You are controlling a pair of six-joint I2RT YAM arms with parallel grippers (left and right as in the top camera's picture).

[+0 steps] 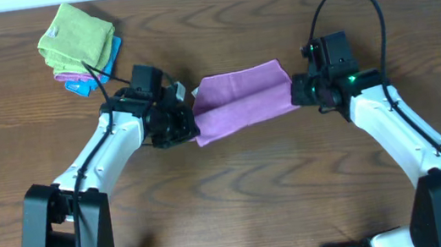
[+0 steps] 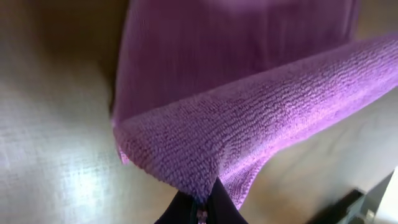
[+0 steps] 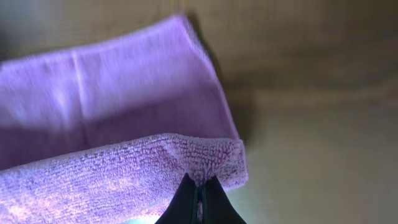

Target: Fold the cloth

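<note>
I see the purple cloth (image 1: 243, 102) in the middle of the brown tabletop (image 1: 257, 204), between my two arms. The left arm (image 1: 112, 146) reaches in from the left and its jaws are pinched shut on the cloth's left corner. The left wrist camera shows the two tips pressed together with the fuzzy edge caught between them. The right arm (image 1: 400, 125) reaches in from the right, and its jaws are also shut tight, on the right corner. The edge they both hold is up off the tabletop and stretched between them. The far part of the cloth lies flat on the wood under it. At the far left of the tabletop, close to the left arm, sits a pile of folded cloths (image 1: 78, 47), with a green one on top and pink and blue ones under it.
</note>
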